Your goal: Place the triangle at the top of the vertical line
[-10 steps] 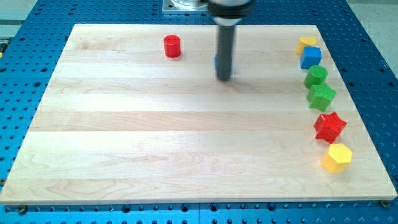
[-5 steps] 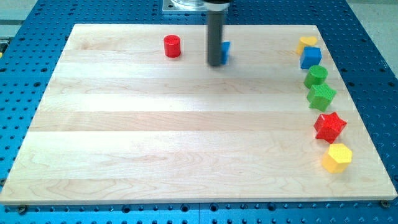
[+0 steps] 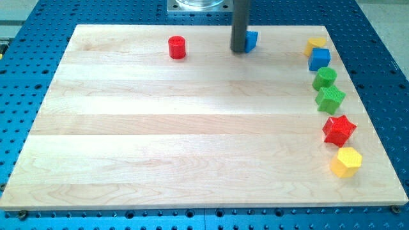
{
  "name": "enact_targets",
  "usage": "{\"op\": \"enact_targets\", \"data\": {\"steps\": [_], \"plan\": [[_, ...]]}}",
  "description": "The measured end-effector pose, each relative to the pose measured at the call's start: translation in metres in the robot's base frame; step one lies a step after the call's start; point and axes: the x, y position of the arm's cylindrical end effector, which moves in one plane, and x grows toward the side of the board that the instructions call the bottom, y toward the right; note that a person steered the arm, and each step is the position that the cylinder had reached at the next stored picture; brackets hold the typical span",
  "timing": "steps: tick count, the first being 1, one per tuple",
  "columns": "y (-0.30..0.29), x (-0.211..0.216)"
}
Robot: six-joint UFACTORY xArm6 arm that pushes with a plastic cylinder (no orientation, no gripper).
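A small blue triangle block [image 3: 252,40] lies near the view's top, right of centre on the wooden board [image 3: 192,128]. My tip [image 3: 239,50] touches its left side; the rod hides part of it. At the view's right a near-vertical line of blocks runs from top to bottom: a yellow block [image 3: 314,45], a blue cube [image 3: 319,59], a green round block [image 3: 324,78], a green block [image 3: 330,99], a red star [image 3: 339,130] and a yellow hexagon [image 3: 346,161]. The triangle is well to the left of the line's top.
A red cylinder [image 3: 177,47] stands at the view's top left of centre. The board rests on a blue perforated table [image 3: 25,76].
My tip has moved up and to the right, and the blue triangle has slid with it toward the view's upper right. The other blocks have not moved.
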Motion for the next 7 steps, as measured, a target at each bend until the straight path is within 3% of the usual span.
{"op": "enact_targets", "data": {"steps": [4, 6, 7], "plan": [[0.074, -0.069], [0.087, -0.062], [0.087, -0.032]]}}
